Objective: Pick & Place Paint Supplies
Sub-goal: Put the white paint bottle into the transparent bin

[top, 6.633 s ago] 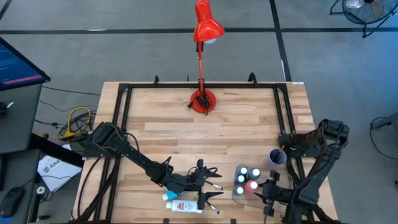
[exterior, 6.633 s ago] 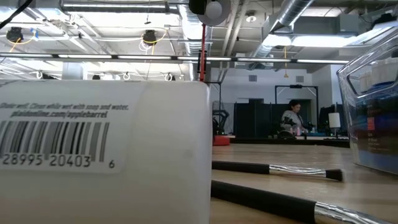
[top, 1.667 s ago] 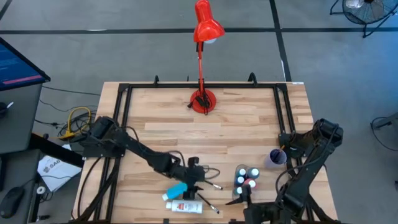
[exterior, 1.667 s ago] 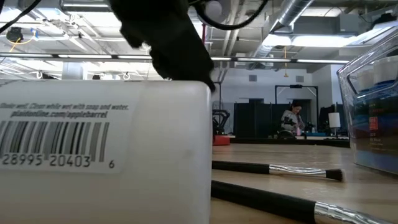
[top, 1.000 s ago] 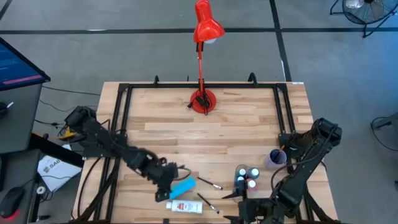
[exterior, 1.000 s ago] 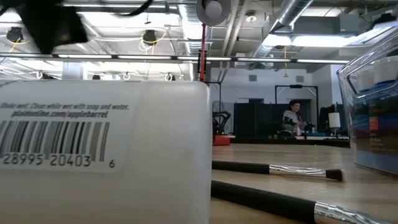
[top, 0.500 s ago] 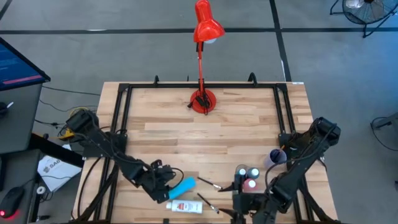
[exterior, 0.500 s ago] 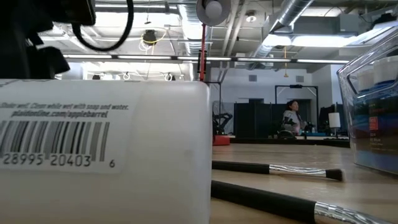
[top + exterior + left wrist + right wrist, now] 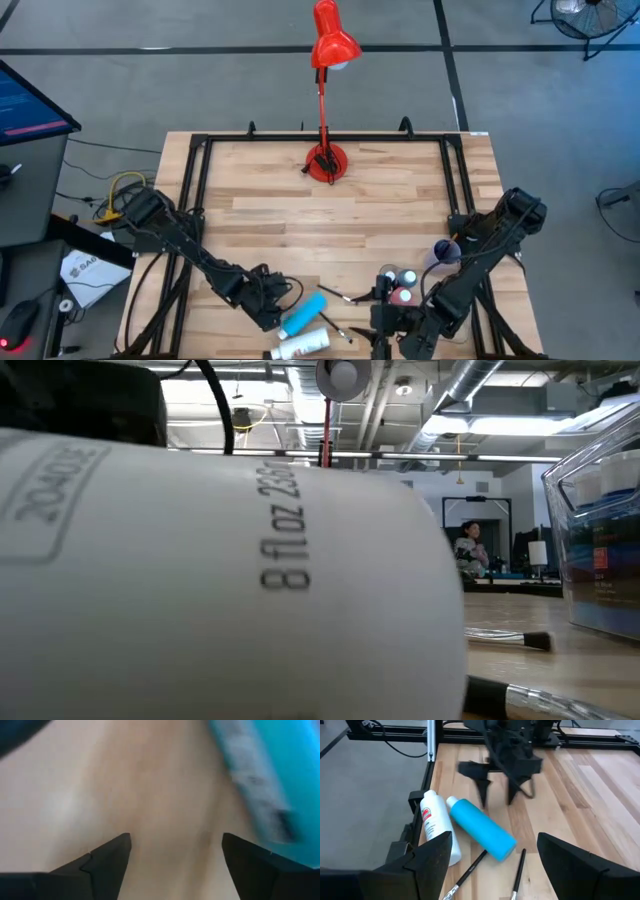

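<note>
A blue white-capped paint bottle (image 9: 303,313) lies on its side near the table's near edge, and a white bottle (image 9: 300,345) lies aslant just nearer. The white bottle (image 9: 220,580) fills the low view. Thin brushes (image 9: 336,296) lie beside them. My left gripper (image 9: 268,308) is open, pointing down at the bare wood just left of the blue bottle (image 9: 270,785). My right gripper (image 9: 381,330) is open, right of the bottles, and faces them (image 9: 482,827). Other small bottles stand in the clear tray (image 9: 398,290). My left gripper (image 9: 497,800) stands with one fingertip (image 9: 483,802) close to the blue bottle's cap end (image 9: 454,802). I cannot tell whether it touches the bottle. The bottle lies flat on the table.
The lilac cup (image 9: 445,252) stands right of the tray. The red desk lamp (image 9: 327,160) stands at the far middle on bare wood. Dark frame rails (image 9: 195,200) run along both sides. Two brushes (image 9: 467,875) lie between my right gripper and the bottles.
My left gripper has moved toward the near edge and down, beside the blue bottle. The blue bottle has slid toward the near edge and turned. The white bottle has swung round from lying along the near edge to lying aslant. My right gripper has crept toward the bottles.
</note>
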